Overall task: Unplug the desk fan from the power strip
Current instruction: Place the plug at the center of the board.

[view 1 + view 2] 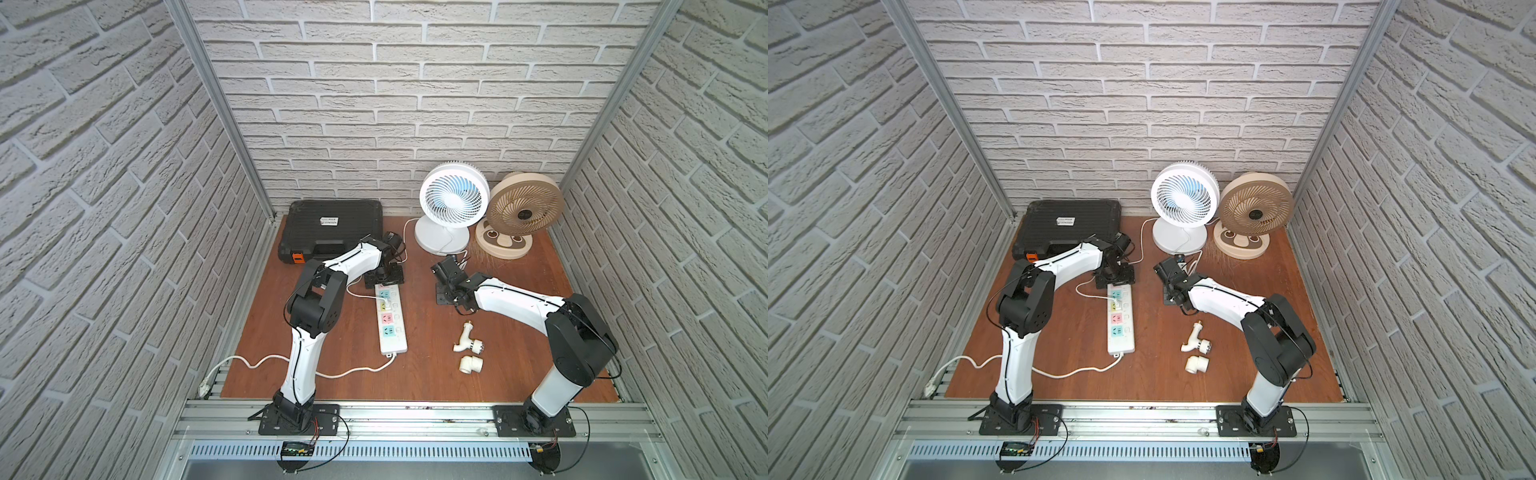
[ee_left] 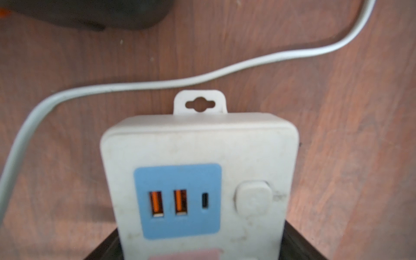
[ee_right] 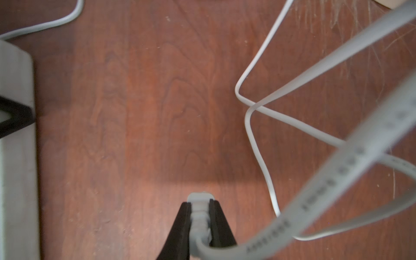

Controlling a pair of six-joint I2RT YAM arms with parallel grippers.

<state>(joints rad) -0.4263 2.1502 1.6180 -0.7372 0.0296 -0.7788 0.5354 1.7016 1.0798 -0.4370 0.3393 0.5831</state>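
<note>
Two arms working: near to far, the power strip lies flat mid-table, its cord end toward the robot. The left gripper sits over its far end; in the left wrist view its dark fingers flank the strip's sides, but I can't tell whether they're actually clamping. Right of the strip, the right gripper is clamped tight on a plug, held clear of the strip above bare wood, flat cable looping off it toward the white fan. So it looks already out. Advice: lower it straight down beside the strip, release gently, don't drag the cable or tip the fan.
</note>
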